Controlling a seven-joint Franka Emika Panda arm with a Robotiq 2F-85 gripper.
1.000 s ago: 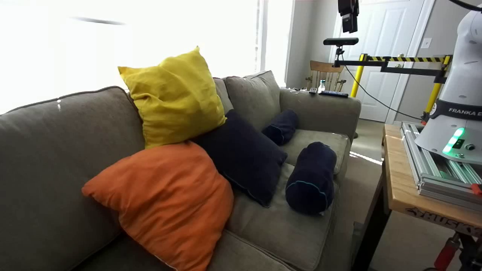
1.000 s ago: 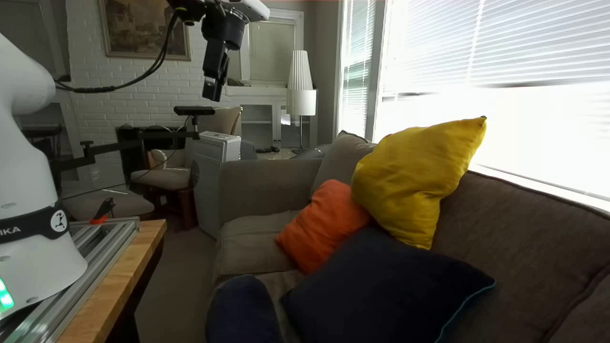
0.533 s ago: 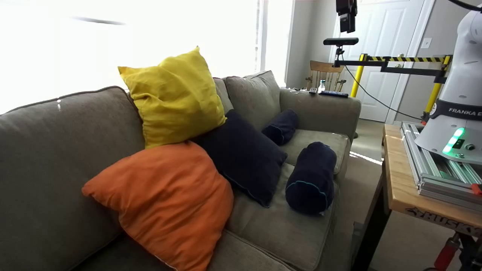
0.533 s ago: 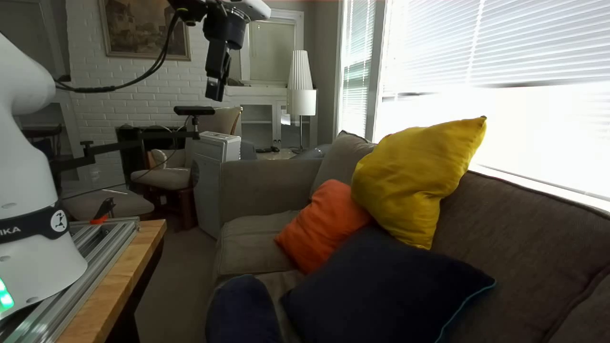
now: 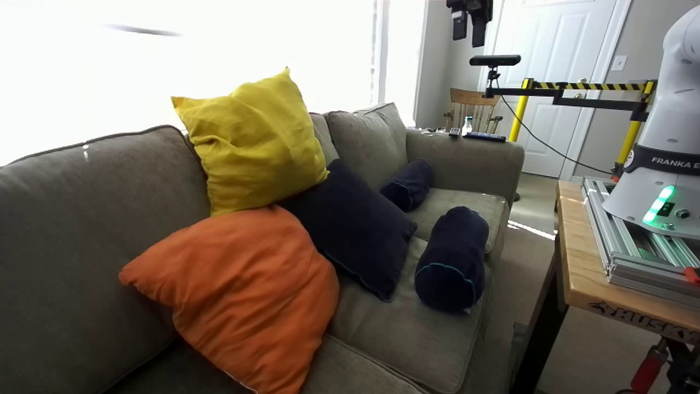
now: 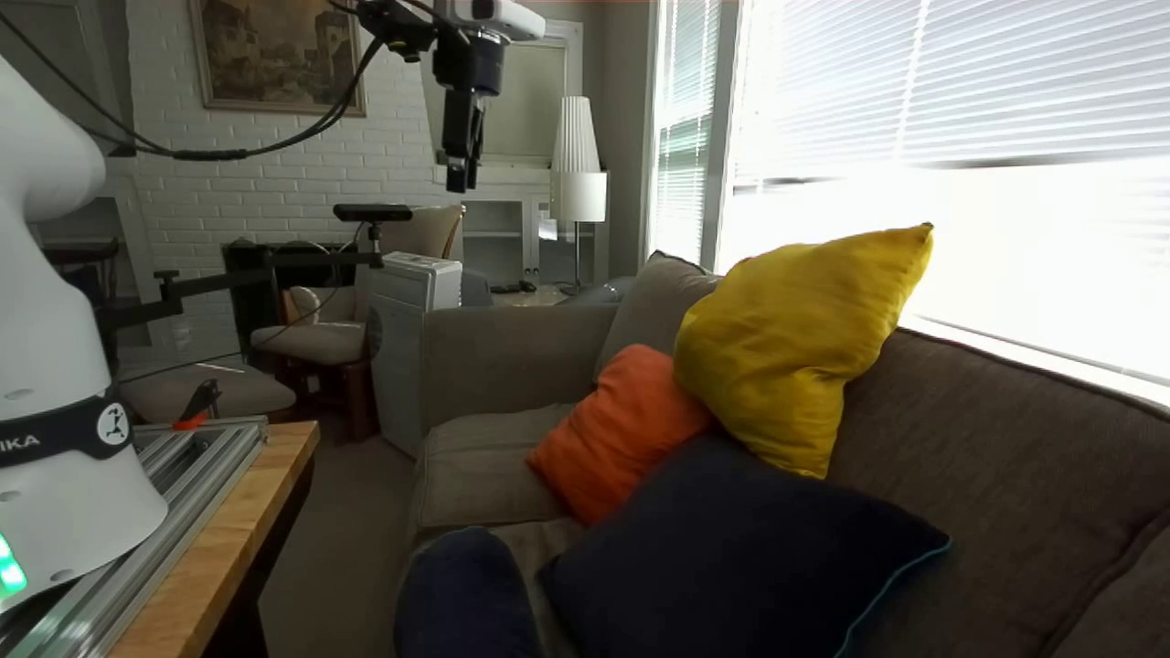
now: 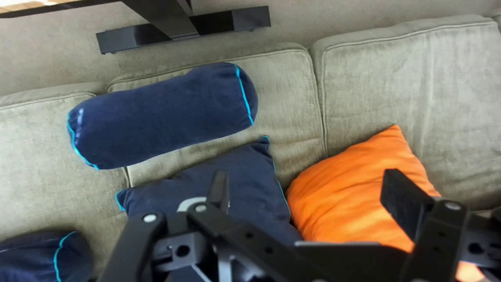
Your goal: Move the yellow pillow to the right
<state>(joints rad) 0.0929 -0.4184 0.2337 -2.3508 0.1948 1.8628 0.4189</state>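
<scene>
The yellow pillow (image 5: 257, 145) is square with pointed corners. It leans on the sofa back, above the orange pillow (image 5: 240, 290) and a square navy pillow (image 5: 355, 230). The yellow pillow also shows in an exterior view (image 6: 795, 338); it is out of the wrist view. My gripper (image 5: 469, 41) hangs in the air, fingers down, well apart from the yellow pillow; it also shows in an exterior view (image 6: 460, 178). In the wrist view the gripper (image 7: 313, 192) is open with nothing between its fingers, above the square navy pillow (image 7: 242, 180) and the orange pillow (image 7: 352, 188).
A navy bolster (image 5: 454, 260) lies at the sofa seat's front edge; a smaller one (image 5: 409, 185) lies farther along. The wooden bench (image 5: 579, 262) bears the arm. A camera on a stand arm (image 5: 495, 60) is below the gripper in an exterior view. A window is behind the sofa.
My gripper has moved sideways, leftward in an exterior view and rightward in an exterior view, and has turned so both fingers show apart. The pillows have not moved.
</scene>
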